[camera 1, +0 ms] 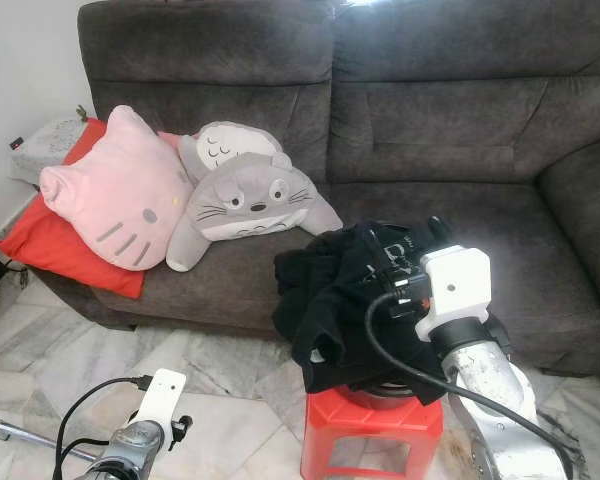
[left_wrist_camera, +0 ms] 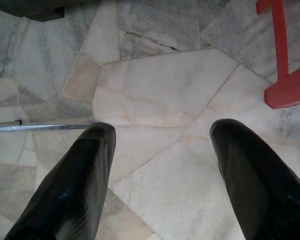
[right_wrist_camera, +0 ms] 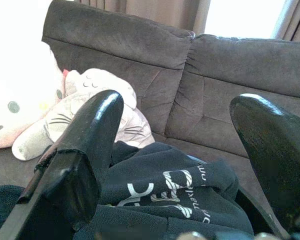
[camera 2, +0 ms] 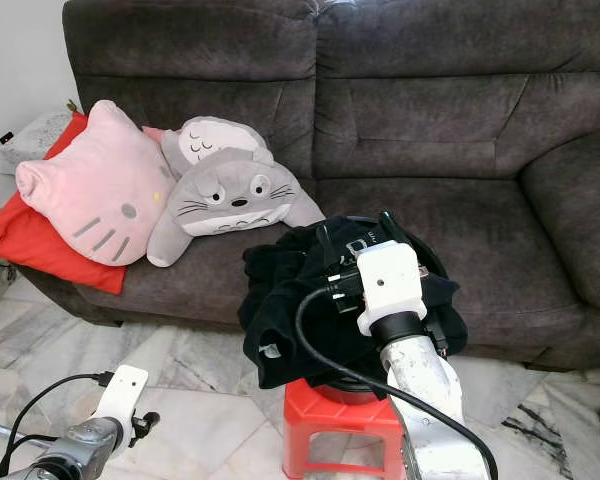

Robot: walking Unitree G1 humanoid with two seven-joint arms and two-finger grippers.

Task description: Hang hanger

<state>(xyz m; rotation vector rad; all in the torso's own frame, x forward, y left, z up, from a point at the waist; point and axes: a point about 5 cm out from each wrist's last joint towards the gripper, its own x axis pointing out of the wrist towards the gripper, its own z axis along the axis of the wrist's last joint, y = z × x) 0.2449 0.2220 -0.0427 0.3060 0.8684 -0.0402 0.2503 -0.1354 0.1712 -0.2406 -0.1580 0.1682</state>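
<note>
A heap of black clothing (camera 1: 325,290) with white lettering (right_wrist_camera: 155,187) lies piled on a dark round container (camera 1: 380,396) that stands on a red plastic stool (camera 1: 372,428) in front of the sofa. My right gripper (camera 2: 358,236) hovers just above the heap, open, with its fingers (right_wrist_camera: 97,127) spread wide and nothing between them. My left gripper (left_wrist_camera: 162,132) hangs low at the left over the marble floor, open and empty.
A dark grey sofa (camera 1: 430,110) spans the back. A pink cat cushion (camera 1: 115,190), a red cushion (camera 1: 50,240) and a grey plush (camera 1: 245,200) rest on its left seat. A thin metal rod (left_wrist_camera: 40,127) runs above the marble floor (camera 1: 220,370).
</note>
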